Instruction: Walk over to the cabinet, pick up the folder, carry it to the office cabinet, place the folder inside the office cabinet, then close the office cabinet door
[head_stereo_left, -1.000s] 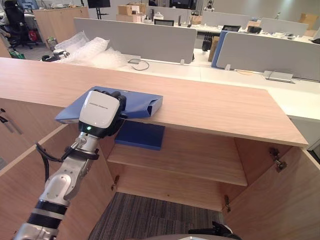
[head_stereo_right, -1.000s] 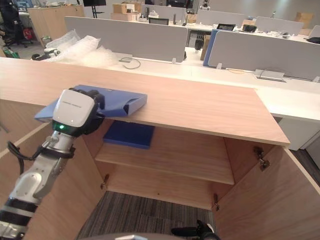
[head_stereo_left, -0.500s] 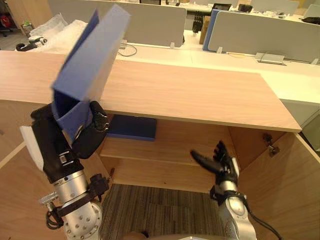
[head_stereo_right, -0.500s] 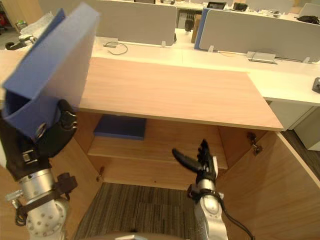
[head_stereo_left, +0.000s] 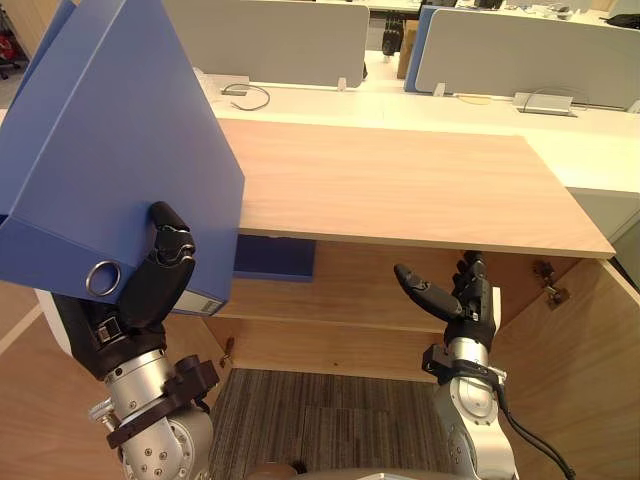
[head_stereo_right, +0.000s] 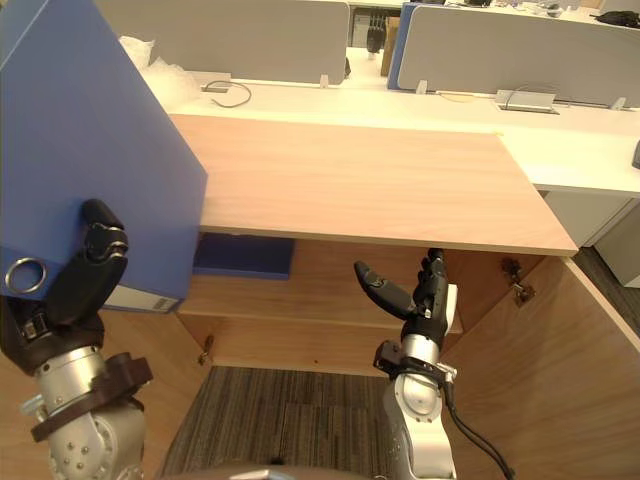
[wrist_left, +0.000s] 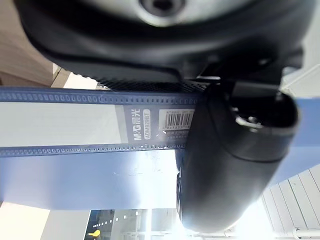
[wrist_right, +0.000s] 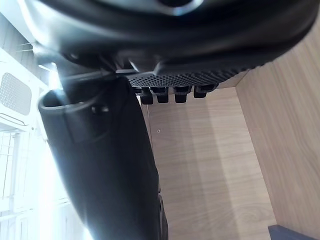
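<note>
Before grey desk partitions (head_stereo_left: 520, 55), above the open wooden cabinet (head_stereo_left: 400, 185), the left hand (head_stereo_left: 140, 295) grips a large blue folder (head_stereo_left: 120, 150), ring-holed spine nearest, held high at the left; the right hand (head_stereo_left: 465, 305) is open.

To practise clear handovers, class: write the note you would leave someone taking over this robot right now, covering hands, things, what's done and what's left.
Left hand shut on the blue folder, held up at the robot's left.
Right hand open and empty, raised before the open office cabinet.
A second blue folder lies on its shelf.
Done: folder picked up.
Left: set it inside, close the door.
</note>
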